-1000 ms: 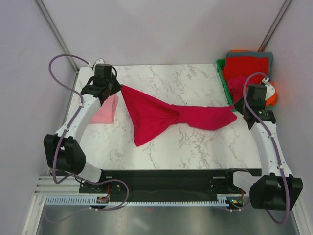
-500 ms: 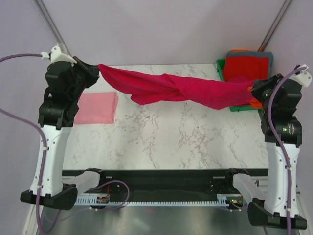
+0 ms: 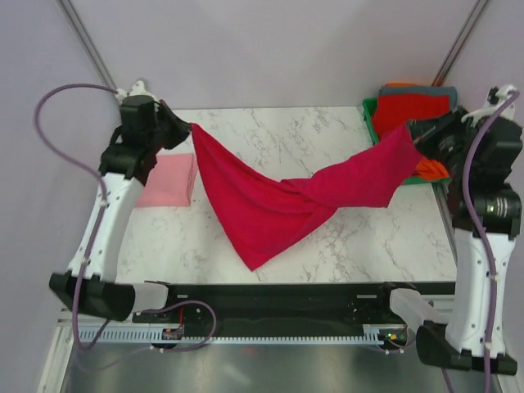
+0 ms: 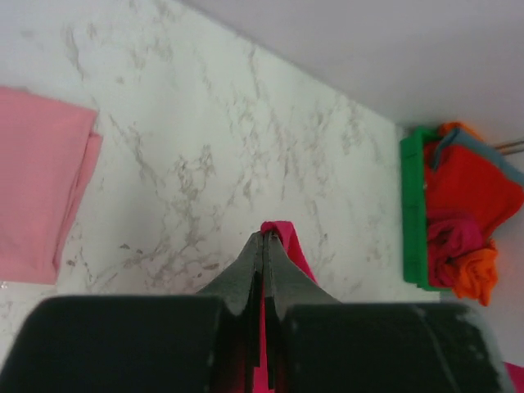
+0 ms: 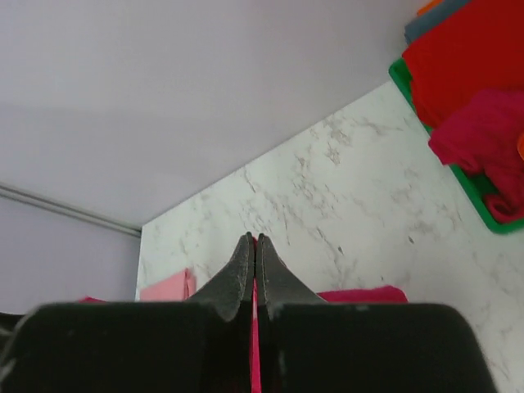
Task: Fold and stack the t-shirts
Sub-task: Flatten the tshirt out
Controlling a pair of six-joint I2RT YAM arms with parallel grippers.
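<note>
A deep crimson t-shirt (image 3: 278,201) hangs twisted between both arms, its lower fold hanging above the marble table (image 3: 368,246). My left gripper (image 3: 187,127) is shut on one end of it at the back left; a sliver of crimson cloth (image 4: 282,237) shows past the tips (image 4: 264,237). At the right, my raised gripper (image 3: 412,131) is shut on the other end, with cloth (image 5: 255,344) pinched between its jaws (image 5: 253,239). A folded light pink t-shirt (image 3: 168,180) lies flat at the left, also seen in the left wrist view (image 4: 37,188).
A green bin (image 3: 372,119) at the back right corner holds a pile of red, orange, grey and magenta shirts (image 3: 413,106). The same bin (image 4: 413,213) and pile (image 4: 467,196) show in the left wrist view. Walls close in on both sides.
Both arms have moved up. The crimson shirt was taut in the air and now sags, with its middle fold hanging above the table.
</note>
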